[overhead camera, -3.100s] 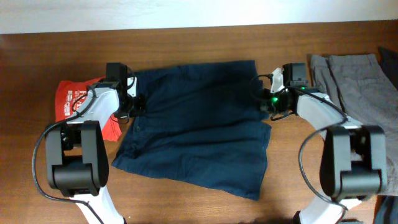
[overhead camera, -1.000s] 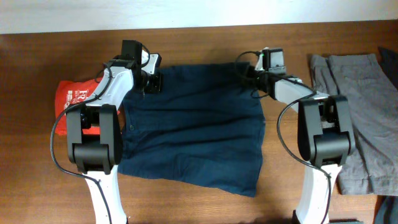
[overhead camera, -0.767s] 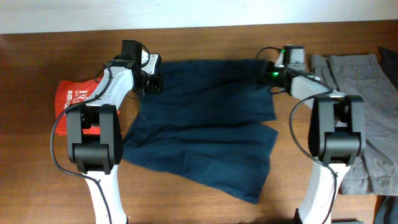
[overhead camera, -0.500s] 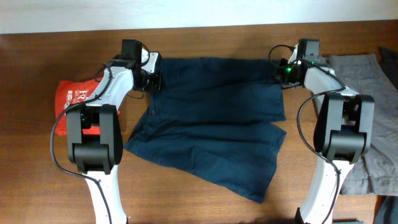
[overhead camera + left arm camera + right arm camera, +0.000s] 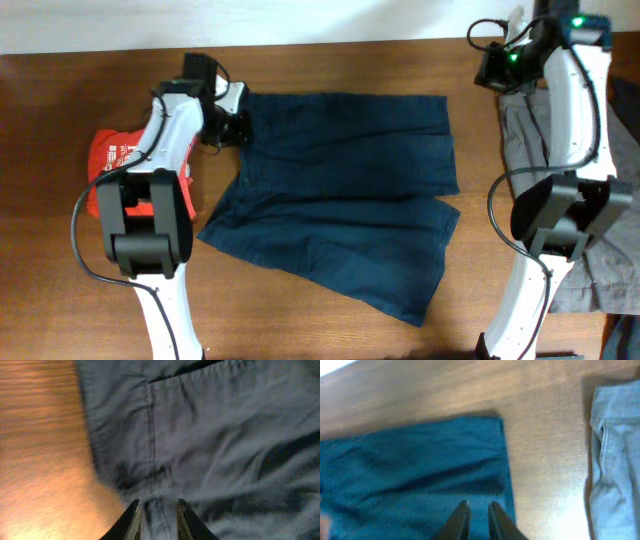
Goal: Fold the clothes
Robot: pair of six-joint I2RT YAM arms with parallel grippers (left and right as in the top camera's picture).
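Note:
The navy shorts (image 5: 340,190) lie spread on the brown table (image 5: 80,290), their far part folded over toward me. My left gripper (image 5: 238,125) sits low at their far left corner. In the left wrist view its jaws (image 5: 159,515) stand a little apart, with the cloth (image 5: 225,435) showing in the gap. Lifted off the shorts, my right gripper (image 5: 492,72) hangs beyond their far right corner. Its jaws (image 5: 477,512) are slightly open with nothing between them, above the bare wood. Grey shorts (image 5: 625,150) lie at the right, a red T-shirt (image 5: 115,165) at the left.
The right arm (image 5: 570,110) reaches across part of the grey shorts (image 5: 615,460). Bare wood (image 5: 545,435) separates the two pairs of shorts. A white wall strip (image 5: 300,20) runs along the table's far edge.
The right gripper let go of the shorts' far right corner and rose up and to the right. The left jaws parted and shifted slightly left. The shorts lie still.

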